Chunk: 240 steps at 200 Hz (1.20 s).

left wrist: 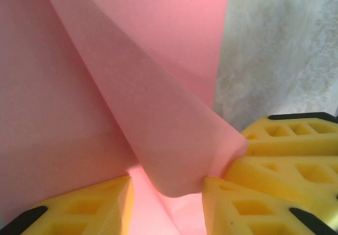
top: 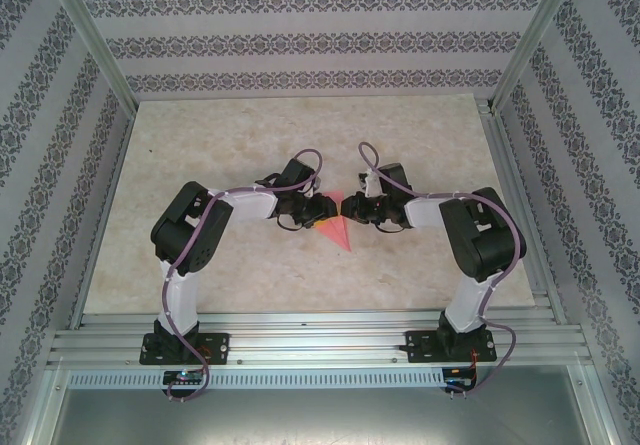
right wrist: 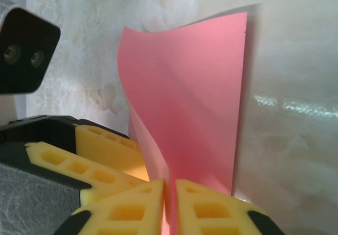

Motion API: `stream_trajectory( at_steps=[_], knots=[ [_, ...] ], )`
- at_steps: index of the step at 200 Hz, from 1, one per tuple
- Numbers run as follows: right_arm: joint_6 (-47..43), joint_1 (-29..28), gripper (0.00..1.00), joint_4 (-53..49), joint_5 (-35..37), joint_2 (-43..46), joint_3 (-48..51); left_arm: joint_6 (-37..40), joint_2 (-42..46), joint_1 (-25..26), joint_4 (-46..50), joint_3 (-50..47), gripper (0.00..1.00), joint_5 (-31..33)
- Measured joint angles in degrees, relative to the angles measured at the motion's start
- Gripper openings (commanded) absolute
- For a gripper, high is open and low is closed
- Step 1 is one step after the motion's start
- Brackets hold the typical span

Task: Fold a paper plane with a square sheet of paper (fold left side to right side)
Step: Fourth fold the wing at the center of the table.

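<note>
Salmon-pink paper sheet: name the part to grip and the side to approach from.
The salmon-pink paper sheet is probably best gripped by the edge of its raised, curled flap. Come in low from the right arm's side and pinch across its thickness. That flap stands clear of the marble-patterned table, while the flat part offers nothing to get under.

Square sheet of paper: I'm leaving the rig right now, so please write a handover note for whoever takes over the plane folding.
Right gripper: shut on the square sheet of paper, pinching one edge.
Left gripper: part open around a curled fold of the sheet; firm hold unclear.
Sheet: middle of the table, between both grippers, partly lifted and curved.
Done: fold started; no flat crease visible.
Left: lay side onto side, press the crease, then the remaining plane folds.
</note>
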<state>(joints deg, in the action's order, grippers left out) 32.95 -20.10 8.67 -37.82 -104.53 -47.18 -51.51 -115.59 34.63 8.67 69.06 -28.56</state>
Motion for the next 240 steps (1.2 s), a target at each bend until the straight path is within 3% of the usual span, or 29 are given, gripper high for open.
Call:
stream_trajectory(
  at_steps=[48,240],
  knots=[
    [-0.28,0.68,0.02,-0.11,0.04,-0.17,-0.11,-0.02,-0.02,0.0,0.0,0.0,0.41,-0.02],
    [-2.62,0.94,0.03,-3.98,0.83,-3.63,-2.56,0.0,-0.04,0.0,-0.02,0.02,0.39,-0.02]
  ],
)
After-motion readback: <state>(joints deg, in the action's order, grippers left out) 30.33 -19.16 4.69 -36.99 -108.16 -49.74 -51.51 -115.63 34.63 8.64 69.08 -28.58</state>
